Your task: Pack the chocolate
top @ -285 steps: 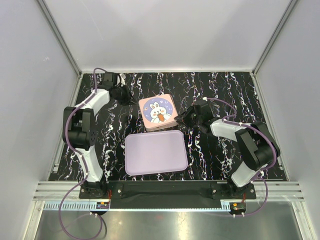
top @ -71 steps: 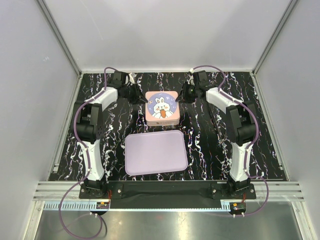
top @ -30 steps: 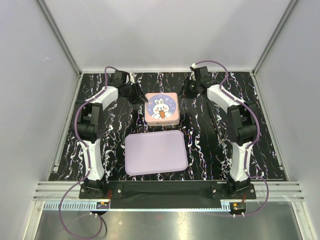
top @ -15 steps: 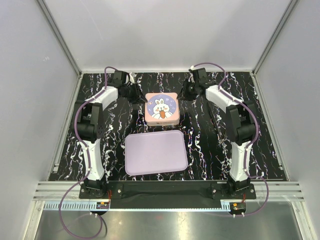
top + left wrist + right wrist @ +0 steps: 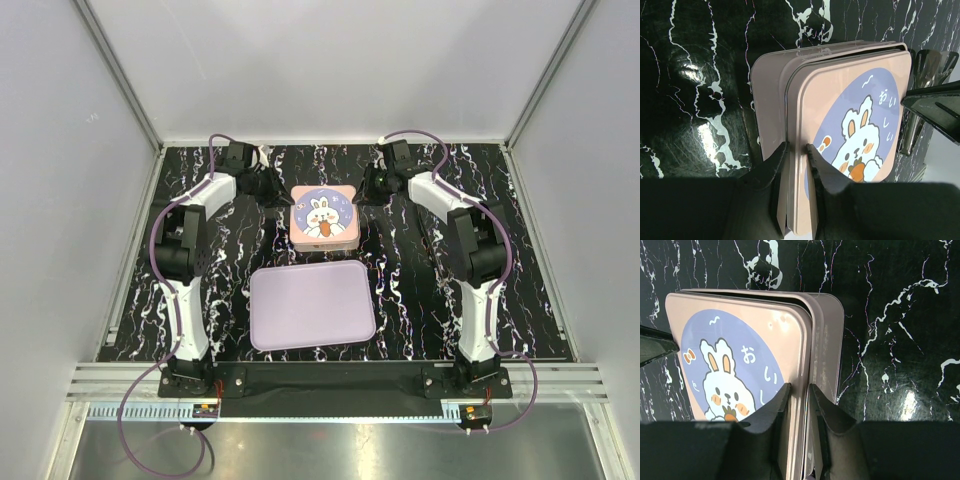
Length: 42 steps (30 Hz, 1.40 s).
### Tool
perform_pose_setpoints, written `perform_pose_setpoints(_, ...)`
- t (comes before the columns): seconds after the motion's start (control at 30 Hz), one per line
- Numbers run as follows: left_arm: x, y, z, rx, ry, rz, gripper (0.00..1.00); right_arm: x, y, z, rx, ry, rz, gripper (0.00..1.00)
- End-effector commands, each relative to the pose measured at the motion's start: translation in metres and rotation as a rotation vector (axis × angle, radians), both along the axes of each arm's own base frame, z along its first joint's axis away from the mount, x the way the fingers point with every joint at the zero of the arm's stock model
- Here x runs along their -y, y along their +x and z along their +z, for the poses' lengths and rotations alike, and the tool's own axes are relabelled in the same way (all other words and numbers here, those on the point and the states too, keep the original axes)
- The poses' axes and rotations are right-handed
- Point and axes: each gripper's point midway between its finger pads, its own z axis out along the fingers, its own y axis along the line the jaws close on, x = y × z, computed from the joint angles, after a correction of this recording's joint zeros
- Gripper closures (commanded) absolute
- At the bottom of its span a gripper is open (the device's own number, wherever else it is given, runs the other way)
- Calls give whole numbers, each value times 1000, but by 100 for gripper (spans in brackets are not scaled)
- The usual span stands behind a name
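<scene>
No chocolate shows in any view. A square pink tin stands at the back middle of the table, its rabbit-picture lid (image 5: 324, 214) on top. The lid (image 5: 855, 115) sits slightly shifted off the tin's base (image 5: 767, 100). My left gripper (image 5: 285, 194) (image 5: 796, 146) is closing on the lid's left rim, one finger above and one below. My right gripper (image 5: 363, 191) (image 5: 800, 386) pinches the lid (image 5: 740, 355) on its right rim the same way, next to the base wall (image 5: 829, 340).
A flat lilac tray (image 5: 311, 305) lies in front of the tin, toward the arm bases. The table is black marble with white veins (image 5: 430, 300). Grey walls close in the table at the back and on both sides.
The left jaws are closing on the lid's rim. The right gripper has shifted and turned while staying on the opposite rim. The tin has turned straight.
</scene>
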Motion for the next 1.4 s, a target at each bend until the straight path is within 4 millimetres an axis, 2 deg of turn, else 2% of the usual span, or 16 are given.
perform_pose_setpoints(0.0, 9, 4, 11, 42, -50, -23, 78, -17, 1, 16, 46, 41, 47, 73)
perform_pose_setpoints(0.53, 19, 3, 22, 37, -116, -25, 82, -25, 3, 32, 91, 85, 81, 73)
perform_pose_setpoints(0.67, 19, 3, 22, 39, -113, -23, 82, -24, 6, 41, 120, 86, 74, 73)
perform_pose_setpoints(1.03, 21, 5, 23, 38, -115, -21, 83, -19, 9, 46, 144, 64, 62, 74)
perform_pose_setpoints(1.37, 23, 7, 32, 65, -117, -31, 83, -16, 8, 56, 168, 56, 48, 74)
